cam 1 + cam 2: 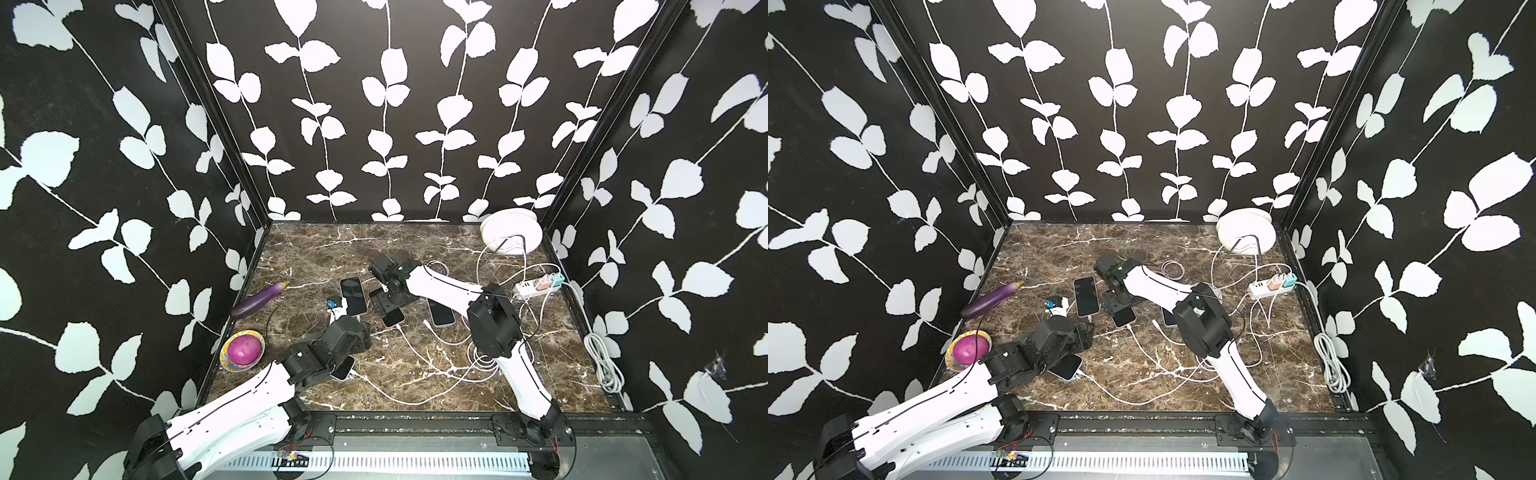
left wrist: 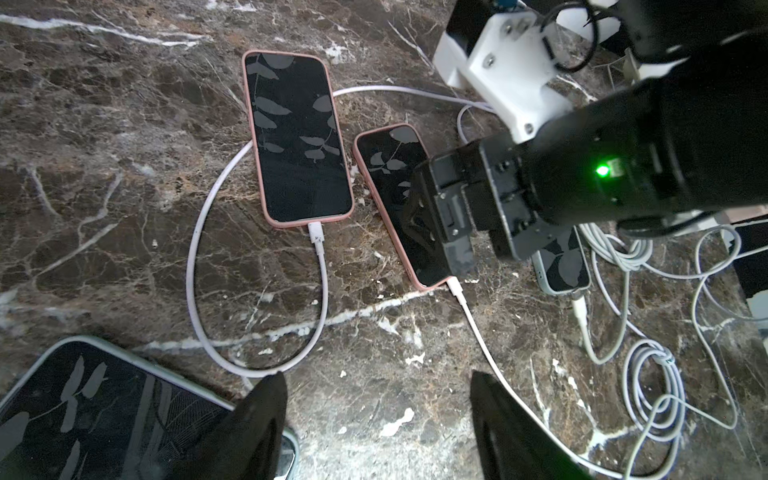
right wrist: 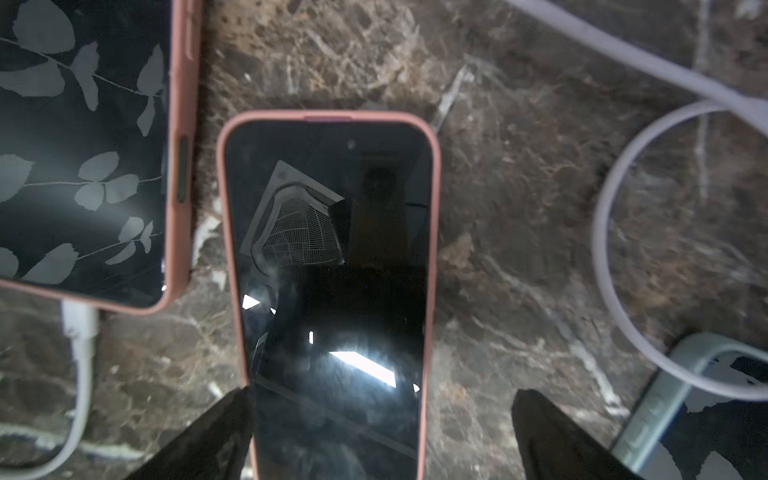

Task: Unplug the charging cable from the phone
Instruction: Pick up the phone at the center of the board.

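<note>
**Top views.** The target phone [image 1: 392,318], the smaller of two pink-cased handsets, lies screen-up near the middle of the marble tabletop [image 1: 316,249]. A larger pink-cased phone [image 1: 354,295] lies just beside it. The right gripper [image 1: 386,305] stands over the target phone and covers most of its screen. A white charging cable [image 1: 405,337] leads away from the phone's near end. Both top views show this layout, but the joint at the port is too small to assess here.

**Left wrist view.** The connector [image 2: 454,286] is seated in the port of the target phone. The left gripper [image 2: 378,378] hovers above bare marble, short of the connector. Its fingers [image 2: 266,411] stand apart and hold nothing. The cable passes close to one finger and, as far as can be seen, is not pinched.

**Right wrist view.** The right gripper's fingers [image 3: 216,432] are spread wide astride the phone. One sits at the case edge and the other is well clear, over the marble. No clamp on the phone is shown.

**Progress.** No part of the unplugging is done, since the cable is attached to the phone. Left to do, by judgement:
- Brace the phone with the right gripper.
- Close the left gripper on the connector body.
- Pull in line with the port.

Pulling on the cord instead of the connector would likely drag the phone.
</note>
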`<state>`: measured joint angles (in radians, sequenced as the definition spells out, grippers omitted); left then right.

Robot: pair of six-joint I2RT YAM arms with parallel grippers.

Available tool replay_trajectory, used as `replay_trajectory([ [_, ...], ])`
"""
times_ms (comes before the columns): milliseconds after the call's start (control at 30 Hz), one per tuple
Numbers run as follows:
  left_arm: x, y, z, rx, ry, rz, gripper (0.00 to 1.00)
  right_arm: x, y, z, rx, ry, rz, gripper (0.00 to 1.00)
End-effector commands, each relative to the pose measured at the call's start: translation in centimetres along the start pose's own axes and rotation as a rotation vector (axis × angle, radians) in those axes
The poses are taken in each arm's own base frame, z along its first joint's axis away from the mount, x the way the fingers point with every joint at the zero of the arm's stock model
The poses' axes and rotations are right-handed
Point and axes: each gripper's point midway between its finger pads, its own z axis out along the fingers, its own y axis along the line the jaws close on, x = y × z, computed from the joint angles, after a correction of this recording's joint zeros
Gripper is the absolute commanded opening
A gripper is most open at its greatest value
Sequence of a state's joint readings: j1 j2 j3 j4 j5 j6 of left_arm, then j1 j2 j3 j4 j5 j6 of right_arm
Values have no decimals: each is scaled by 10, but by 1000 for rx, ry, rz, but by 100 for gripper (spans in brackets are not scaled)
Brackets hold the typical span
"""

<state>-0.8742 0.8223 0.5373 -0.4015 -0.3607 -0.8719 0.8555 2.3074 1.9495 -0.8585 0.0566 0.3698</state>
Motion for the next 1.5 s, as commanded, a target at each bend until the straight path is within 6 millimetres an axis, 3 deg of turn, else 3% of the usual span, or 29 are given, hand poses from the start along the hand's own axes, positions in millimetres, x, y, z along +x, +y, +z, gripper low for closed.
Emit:
replay_trajectory([
  [0,-3,1,0,11,-26,-24,73,-3,7,0,-4,2,-26,99],
  [367,0,0,3,14,-20,-9,73,9,21,10,-79,55,-18,99],
  [700,9,2,10,9,10,-5,72,22,4,31,74,133,-25,94],
  [900,11,2,12,12,15,0,71,27,-2,33,102,153,-4,74],
  [1200,16,-4,16,37,35,1,71,26,-8,36,11,156,71,65],
  [1467,25,-20,27,114,66,5,71,16,-18,14,42,104,58,48],
])
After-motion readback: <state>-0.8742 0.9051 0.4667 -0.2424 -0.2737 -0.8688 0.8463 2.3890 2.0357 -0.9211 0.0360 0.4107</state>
